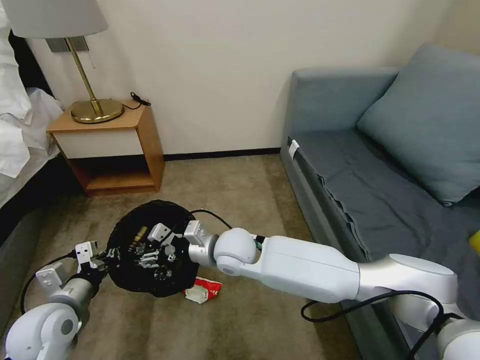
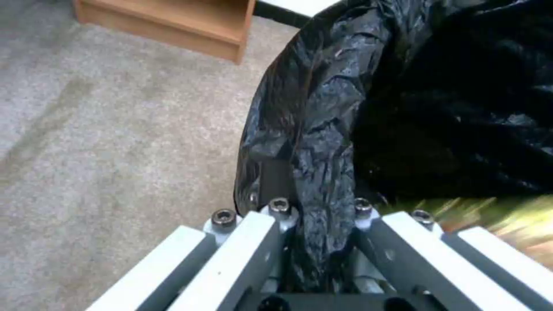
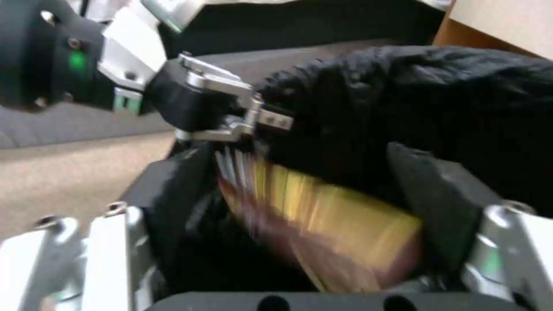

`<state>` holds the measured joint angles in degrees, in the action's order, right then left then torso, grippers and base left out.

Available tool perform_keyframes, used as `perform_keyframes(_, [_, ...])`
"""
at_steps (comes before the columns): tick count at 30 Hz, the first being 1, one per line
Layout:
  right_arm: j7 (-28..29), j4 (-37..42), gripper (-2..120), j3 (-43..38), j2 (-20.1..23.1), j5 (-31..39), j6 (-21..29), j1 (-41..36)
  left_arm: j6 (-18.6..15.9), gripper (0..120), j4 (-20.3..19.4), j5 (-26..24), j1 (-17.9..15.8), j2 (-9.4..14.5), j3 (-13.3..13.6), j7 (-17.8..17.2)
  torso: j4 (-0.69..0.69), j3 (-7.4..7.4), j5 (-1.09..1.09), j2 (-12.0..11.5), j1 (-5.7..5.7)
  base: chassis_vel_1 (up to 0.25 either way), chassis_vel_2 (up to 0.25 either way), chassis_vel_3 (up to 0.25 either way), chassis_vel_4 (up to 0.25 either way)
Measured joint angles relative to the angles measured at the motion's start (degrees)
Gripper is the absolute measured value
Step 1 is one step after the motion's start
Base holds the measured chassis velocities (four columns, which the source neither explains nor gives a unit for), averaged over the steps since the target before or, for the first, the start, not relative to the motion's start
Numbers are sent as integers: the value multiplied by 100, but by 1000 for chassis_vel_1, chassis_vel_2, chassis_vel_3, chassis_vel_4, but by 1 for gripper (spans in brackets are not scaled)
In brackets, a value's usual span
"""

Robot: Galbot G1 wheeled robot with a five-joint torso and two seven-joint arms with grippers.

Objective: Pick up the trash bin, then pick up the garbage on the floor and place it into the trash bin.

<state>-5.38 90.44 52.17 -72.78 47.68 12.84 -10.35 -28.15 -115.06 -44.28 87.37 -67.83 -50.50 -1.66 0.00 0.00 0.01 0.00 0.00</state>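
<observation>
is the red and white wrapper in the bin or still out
Out. The wrapper lies on the carpet beside the bin, under the right arm.

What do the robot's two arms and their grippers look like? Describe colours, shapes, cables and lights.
Both arms have glossy white rounded shells with ball-like joints. The right arm trails looping black cables; another black cable curves beside the left arm. The left gripper has a black body, silver metal linkages and a green light. The right gripper has pale grey bars with dark bolts.
</observation>
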Motion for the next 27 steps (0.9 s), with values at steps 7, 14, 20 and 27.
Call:
perform_keyframes(7, [-37, -222, 100, -22, -38, -409, -26, 14, -16, 2, 53, -94, -87, 64, -20, -41, 1, 0, -1, 0, 0, 0, 0, 0, 0])
perform_keyframes(14, [-130, -321, 100, -208, 29, -473, -109, 47, -13, 2, 160, -92, -91, 104, -67, -29, 0, 0, -1, 0, 0, 0, 0, 0, 0])
perform_keyframes(20, [-215, -392, 100, -372, 241, -471, -160, 107, 59, 2, 333, -104, -74, 112, -253, 52, 0, 0, -1, 0, 0, 0, 0, 0, 0])
perform_keyframes(27, [-485, -637, 100, -532, 644, -490, -204, 31, 141, 2, 470, -166, -67, 109, -477, 114, 1, 0, -2, 0, 0, 0, 0, 0, 0])
